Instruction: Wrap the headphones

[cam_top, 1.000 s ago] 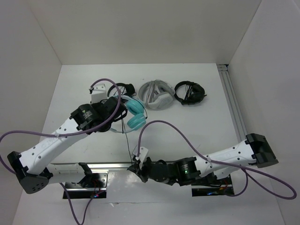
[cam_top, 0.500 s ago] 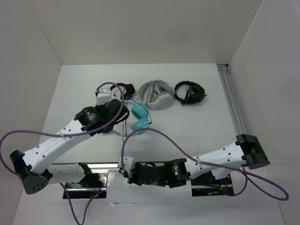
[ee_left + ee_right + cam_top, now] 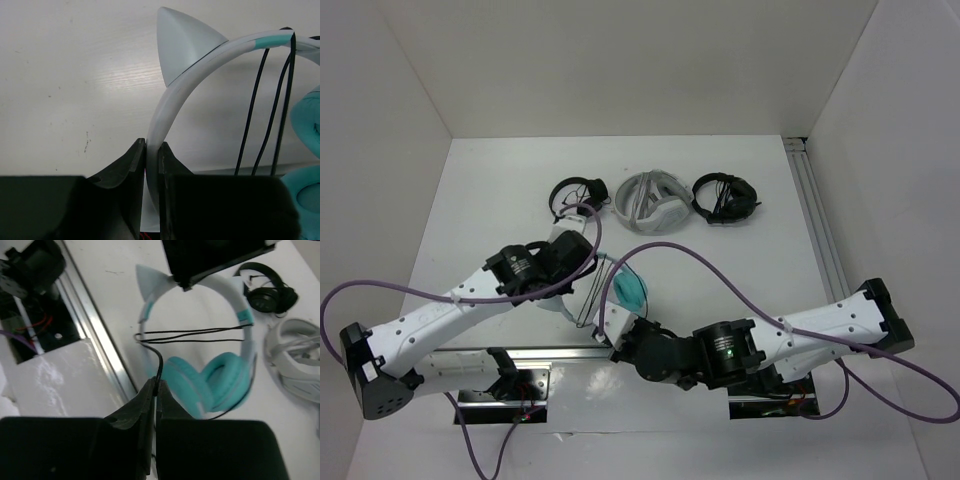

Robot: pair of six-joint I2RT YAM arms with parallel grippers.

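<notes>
The headphones (image 3: 630, 291) have teal ear cups (image 3: 210, 380) and a white headband (image 3: 167, 102) with a pointed ear (image 3: 182, 42). My left gripper (image 3: 152, 150) is shut on the headband and holds it near the table's front; it shows in the top view (image 3: 584, 264) too. The thin black cable (image 3: 160, 360) runs in three strands across the headband (image 3: 255, 115). My right gripper (image 3: 156, 385) is shut on the cable just in front of the ear cups, and shows in the top view (image 3: 616, 326) too.
At the back lie small black headphones (image 3: 578, 190), white-grey headphones (image 3: 650, 203) and another black pair (image 3: 725, 197). An aluminium rail (image 3: 550, 352) runs along the near edge and another rail (image 3: 817, 215) along the right side. White walls enclose the table.
My left gripper has carried the headphones nearer and to the right. My right gripper swung left with the cable, then came back up close to the ear cups.
</notes>
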